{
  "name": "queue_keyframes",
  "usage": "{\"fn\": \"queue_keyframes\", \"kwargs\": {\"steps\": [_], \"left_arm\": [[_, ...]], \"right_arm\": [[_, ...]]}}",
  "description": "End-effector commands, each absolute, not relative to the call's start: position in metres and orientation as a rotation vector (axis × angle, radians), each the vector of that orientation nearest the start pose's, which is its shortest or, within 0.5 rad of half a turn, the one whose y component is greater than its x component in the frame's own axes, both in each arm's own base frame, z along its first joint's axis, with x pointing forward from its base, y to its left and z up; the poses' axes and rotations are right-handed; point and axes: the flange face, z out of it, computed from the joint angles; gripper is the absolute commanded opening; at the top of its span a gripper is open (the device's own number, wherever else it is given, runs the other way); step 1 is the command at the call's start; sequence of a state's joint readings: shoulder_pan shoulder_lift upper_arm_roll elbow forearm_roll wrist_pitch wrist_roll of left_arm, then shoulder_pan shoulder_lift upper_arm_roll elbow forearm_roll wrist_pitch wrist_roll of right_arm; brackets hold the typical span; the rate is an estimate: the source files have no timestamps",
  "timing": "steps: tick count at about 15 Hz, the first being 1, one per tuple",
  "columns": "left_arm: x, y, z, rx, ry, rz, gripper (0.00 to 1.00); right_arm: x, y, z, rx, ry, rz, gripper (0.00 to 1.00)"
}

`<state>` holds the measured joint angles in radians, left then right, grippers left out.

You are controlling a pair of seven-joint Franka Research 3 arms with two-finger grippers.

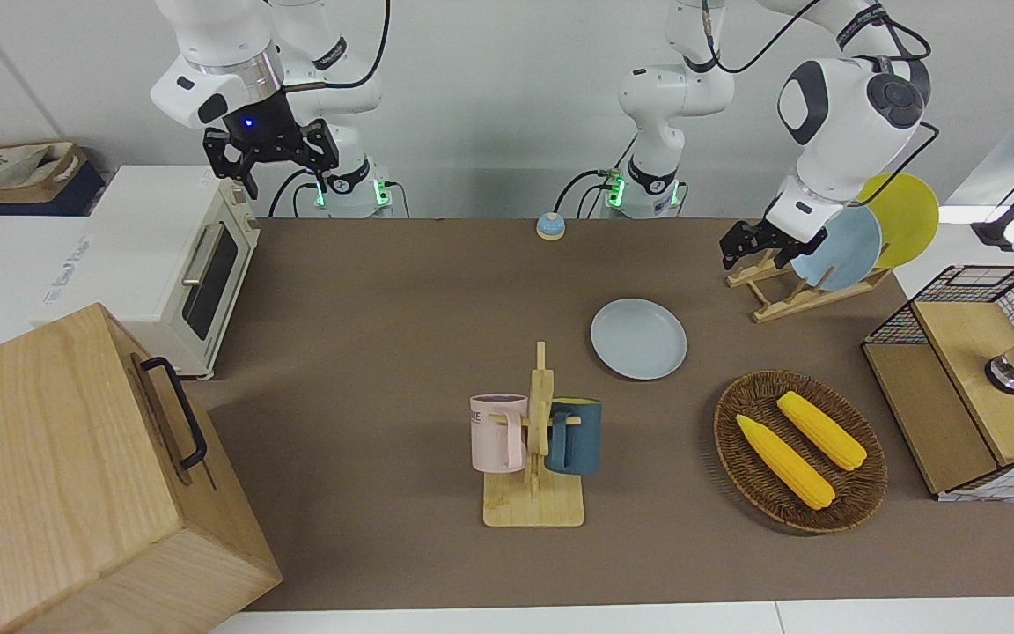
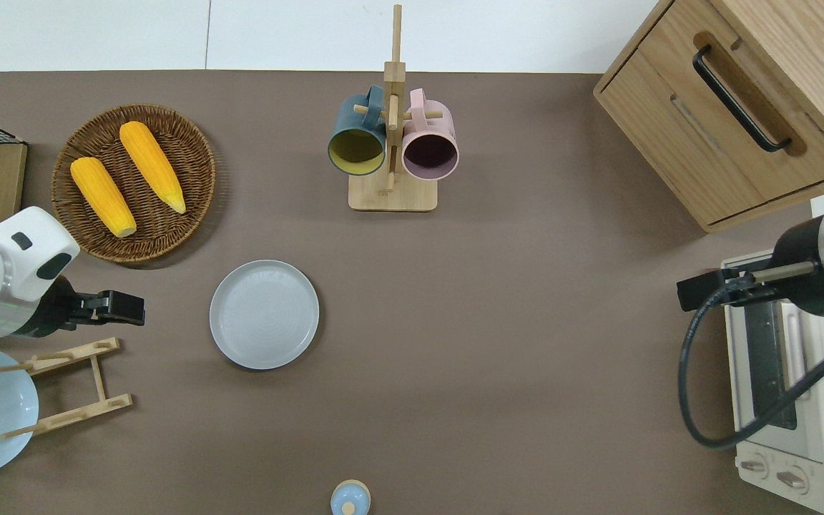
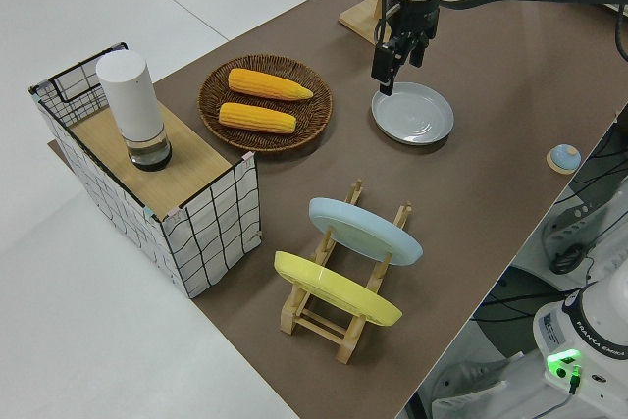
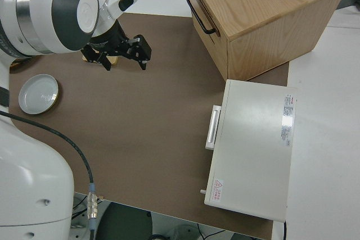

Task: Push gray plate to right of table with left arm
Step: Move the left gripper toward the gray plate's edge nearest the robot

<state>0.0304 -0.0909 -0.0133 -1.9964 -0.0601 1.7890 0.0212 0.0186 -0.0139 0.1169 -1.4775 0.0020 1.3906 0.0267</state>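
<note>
**Plate waits for a shove**

Mugs on their rack stand nearest the camera, the gray plate lying flat on the table just past them. Left gripper hangs beside it, holding nothing; fingers wide open. Plate looks light, stiff, likely slippery: push low against its rim. Right arm is parked.
</note>
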Motion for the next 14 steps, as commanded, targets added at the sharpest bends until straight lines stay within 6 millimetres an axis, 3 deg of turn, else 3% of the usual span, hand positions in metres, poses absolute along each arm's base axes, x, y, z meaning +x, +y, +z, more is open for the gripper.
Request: {"fn": "queue_keyframes", "kwargs": {"steps": [1,8,14], "left_arm": [[0.494,-0.008,0.472,-3.201,-0.035,0.153,0.99],[0.463,-0.02,0.429,-3.198,-0.02,0.134,1.0],[0.454,-0.038,0.391,-3.214,-0.196,0.047,0.99]], "right_arm": [[0.524,0.071,0.664,-3.131,-0.164,0.121,0.983],[0.524,0.07,0.664,-3.131,-0.159,0.121,0.983],[0.524,0.071,0.664,-3.131,-0.161,0.121,0.983]]}}
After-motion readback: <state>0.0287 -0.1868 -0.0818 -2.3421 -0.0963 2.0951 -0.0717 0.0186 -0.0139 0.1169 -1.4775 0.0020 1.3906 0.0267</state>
